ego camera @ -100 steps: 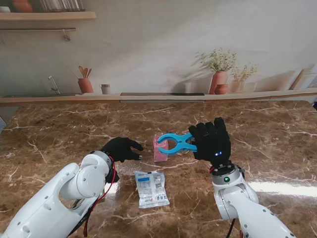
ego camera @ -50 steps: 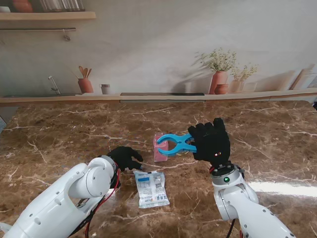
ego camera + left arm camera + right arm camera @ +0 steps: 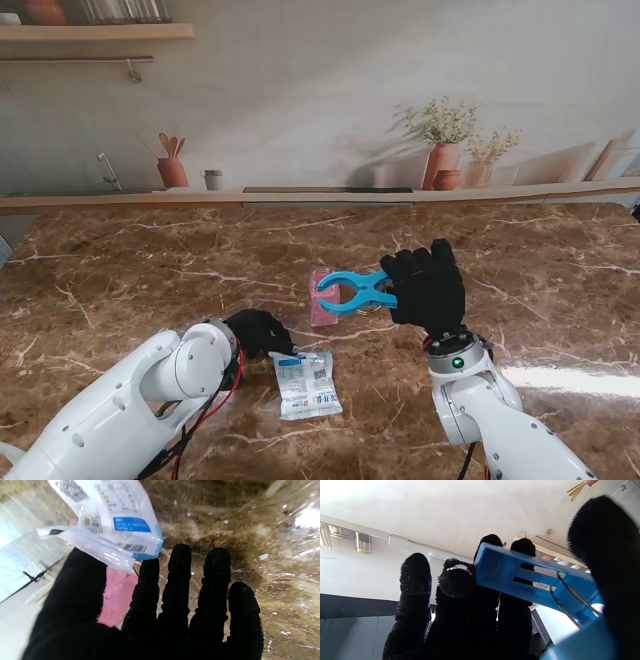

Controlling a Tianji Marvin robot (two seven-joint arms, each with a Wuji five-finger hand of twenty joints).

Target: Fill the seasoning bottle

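A white and blue seasoning packet (image 3: 305,380) lies flat on the marble table (image 3: 130,270), near me. My left hand (image 3: 258,332) is at its far left corner. In the left wrist view the packet (image 3: 112,515) has its edge in the gap between the thumb (image 3: 80,587) and the stretched fingers (image 3: 180,580), which are not closed on it. My right hand (image 3: 428,285) hovers to the right, shut on a blue clip (image 3: 355,290) whose jaws gape leftward. The clip (image 3: 520,577) sits between thumb and fingers. A pink pad (image 3: 323,300) lies under the clip.
A raised ledge (image 3: 320,195) runs along the table's far edge, with a printed kitchen backdrop behind it. A red cable (image 3: 225,375) hangs by my left forearm. The pink pad (image 3: 117,597) also shows past my left thumb.
My left hand has moved mainly down, from open table to the packet's far left corner. The right hand and clip have stayed put.
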